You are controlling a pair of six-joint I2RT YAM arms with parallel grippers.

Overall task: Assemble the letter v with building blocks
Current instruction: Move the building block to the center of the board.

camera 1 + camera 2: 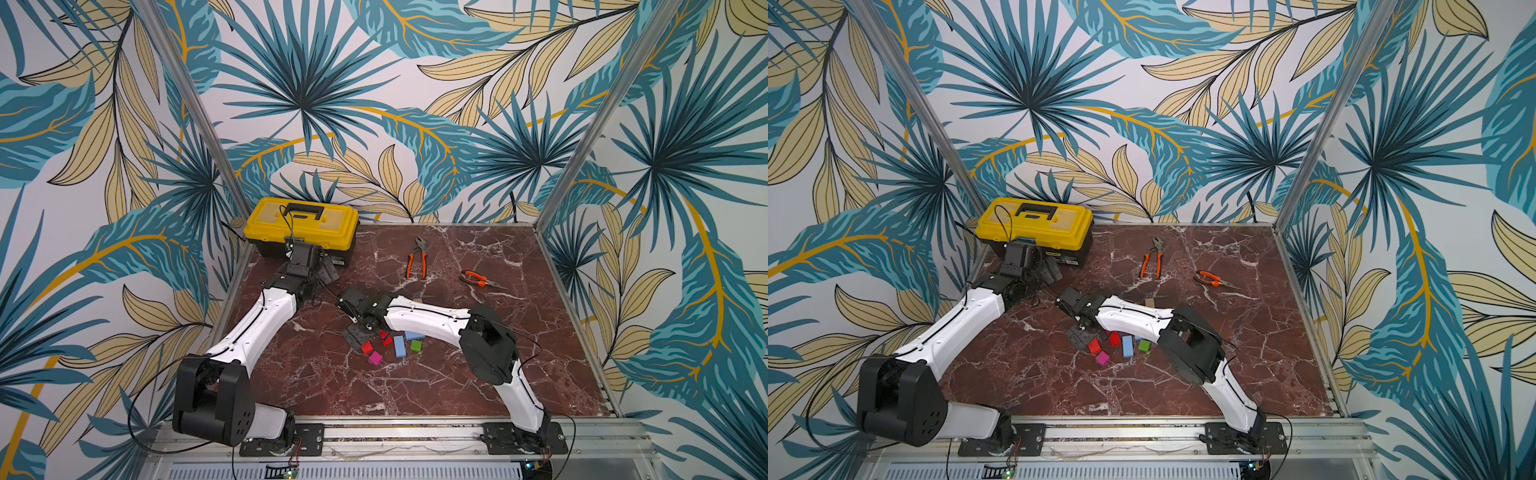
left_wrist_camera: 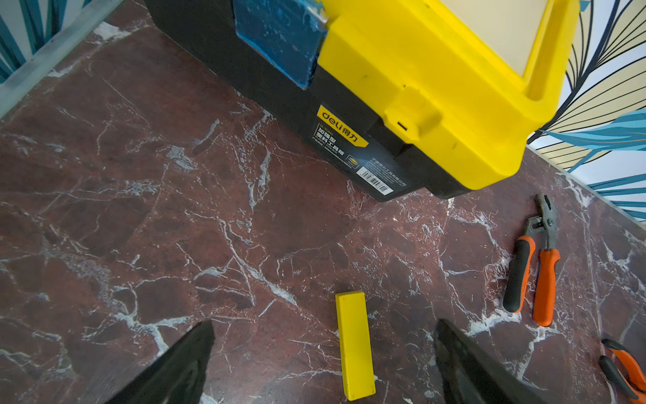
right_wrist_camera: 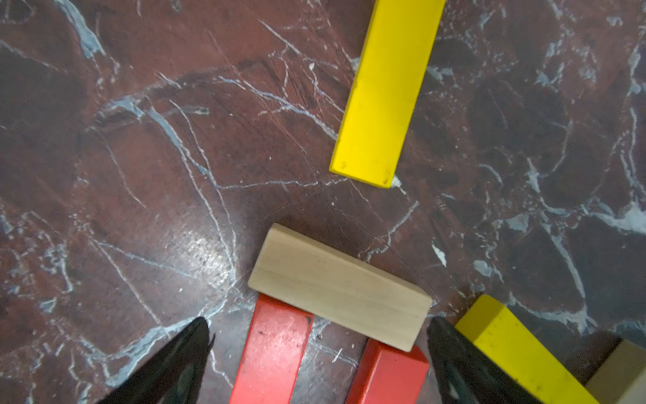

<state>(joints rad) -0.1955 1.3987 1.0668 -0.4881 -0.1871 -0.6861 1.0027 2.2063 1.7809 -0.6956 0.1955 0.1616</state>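
Note:
Loose building blocks lie mid-table in both top views: two red, a magenta cube, light-blue and a green cube. No letter v shows. My right gripper hovers open at the pile's left edge. In the right wrist view its fingers straddle a plain-wood bar lying across two red blocks, with yellow bars nearby. My left gripper is open near the toolbox. A yellow bar lies flat between its fingers, untouched.
A yellow-lidded black toolbox stands at the back left, close to the left gripper. Orange-handled pliers and needle-nose pliers lie at the back centre-right. Metal frame posts mark the table's back corners.

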